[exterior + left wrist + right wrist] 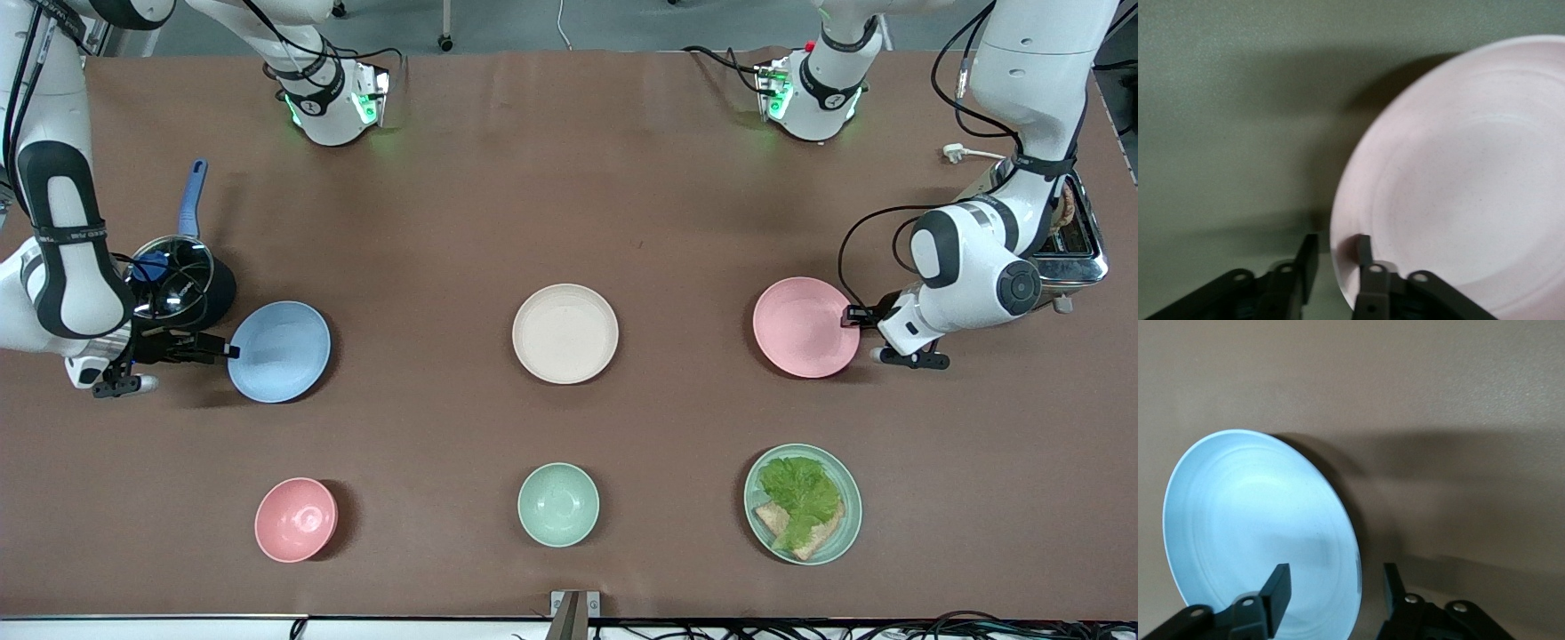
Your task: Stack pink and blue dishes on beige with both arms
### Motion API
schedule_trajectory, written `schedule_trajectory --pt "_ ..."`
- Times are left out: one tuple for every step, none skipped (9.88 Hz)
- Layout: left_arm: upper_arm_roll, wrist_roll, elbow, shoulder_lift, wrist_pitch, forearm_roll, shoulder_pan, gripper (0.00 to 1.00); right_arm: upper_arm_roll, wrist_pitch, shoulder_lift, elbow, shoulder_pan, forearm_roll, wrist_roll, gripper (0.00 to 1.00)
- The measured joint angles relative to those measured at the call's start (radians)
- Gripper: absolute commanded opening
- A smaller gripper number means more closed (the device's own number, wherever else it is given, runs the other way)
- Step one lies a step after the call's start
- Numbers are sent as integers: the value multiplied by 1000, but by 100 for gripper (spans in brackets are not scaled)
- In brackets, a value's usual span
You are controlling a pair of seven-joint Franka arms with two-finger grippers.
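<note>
The pale pink plate [800, 324] lies toward the left arm's end of the table. My left gripper [853, 313] is open at its edge. In the left wrist view the left gripper [1336, 257] straddles the pink plate's [1458, 187] rim, one finger inside and one outside. The light blue plate [280, 351] lies toward the right arm's end. My right gripper [227, 349] is open at its rim. The right wrist view shows the right gripper [1335, 590] with its fingers wide on either side of the blue plate's [1251, 520] edge. The beige plate [565, 333] sits empty between the two.
Nearer the front camera stand a small pink bowl [296, 519], a mint-green bowl [558, 504] and a mint-green plate [853, 516] with lettuce and bread. A lidded pot [173, 276] with a blue handle is beside the right arm. A toaster [1071, 244] stands beside the left arm.
</note>
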Motion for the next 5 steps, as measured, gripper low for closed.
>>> schedule_trajectory --pt "-1 0 3 -7 0 -3 0 0 0 0 1 -8 0 13 -10 55" --pt "-5 6 7 -29 -7 -6 -1 0 0 0 3 -21 0 24 -18 55" --pt "-12 6 9 -59 -26 -6 -4 0 -2 1 6 -28 0 31 -23 55" --pt "-37 -3 12 -94 -64 -6 -5 0 -6 2 7 -33 0 32 -28 54" --pt "-83 -26 15 -133 -98 -6 -6 0 -11 2 7 -39 -1 33 -34 49"
